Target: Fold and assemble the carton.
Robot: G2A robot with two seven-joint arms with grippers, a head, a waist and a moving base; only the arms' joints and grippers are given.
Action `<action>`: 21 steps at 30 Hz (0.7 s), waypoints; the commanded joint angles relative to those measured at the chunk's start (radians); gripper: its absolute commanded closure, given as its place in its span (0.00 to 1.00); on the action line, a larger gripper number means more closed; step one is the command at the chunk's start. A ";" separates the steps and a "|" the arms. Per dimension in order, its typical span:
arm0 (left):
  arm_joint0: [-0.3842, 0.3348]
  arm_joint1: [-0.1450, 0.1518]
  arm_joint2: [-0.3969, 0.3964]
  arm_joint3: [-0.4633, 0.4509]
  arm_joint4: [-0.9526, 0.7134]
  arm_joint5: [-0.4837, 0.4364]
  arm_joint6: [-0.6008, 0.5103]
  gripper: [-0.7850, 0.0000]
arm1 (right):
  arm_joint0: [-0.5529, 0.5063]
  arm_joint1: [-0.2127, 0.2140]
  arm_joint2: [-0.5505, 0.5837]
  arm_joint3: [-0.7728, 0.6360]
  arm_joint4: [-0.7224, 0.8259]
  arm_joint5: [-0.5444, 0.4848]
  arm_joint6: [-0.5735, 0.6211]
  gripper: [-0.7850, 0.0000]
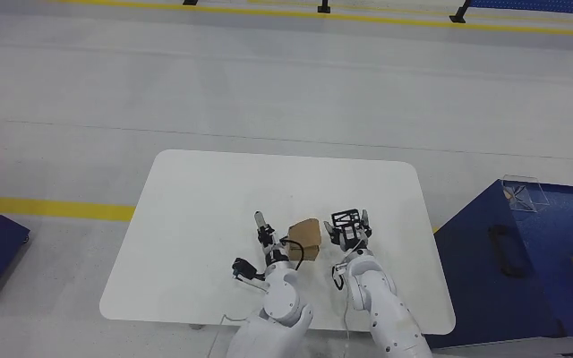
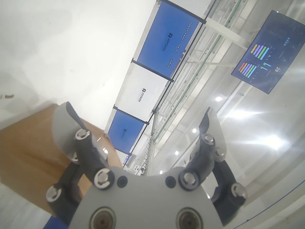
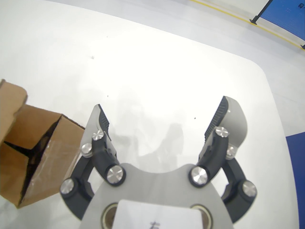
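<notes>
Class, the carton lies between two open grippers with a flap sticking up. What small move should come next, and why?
Probably swing the right gripper toward the carton to press its raised flap down: that flap stands above end panels that meet with dark gaps, and the open left gripper flanks the other side.

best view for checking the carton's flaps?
Right wrist view: the carton shows its end, with flaps meeting around a dark gap and clear tape on one flap. Top view has it small on the table, with the flaps unreadable. Left wrist view gives a plain brown face, partly behind one of the fingers.
</notes>
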 commanded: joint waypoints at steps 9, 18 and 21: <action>0.103 0.072 0.083 -0.186 0.061 -0.075 -0.048 0.00 | 0.015 -0.002 0.027 0.013 0.065 0.009 -0.022 0.00; 0.099 0.083 0.069 -0.187 0.183 -0.015 -0.056 0.00 | -0.024 0.005 0.068 -0.054 0.094 0.005 -0.059 0.00; 0.099 0.098 0.065 -0.194 0.314 0.153 -0.133 0.00 | -0.056 0.010 0.098 -0.110 0.113 0.009 -0.037 0.00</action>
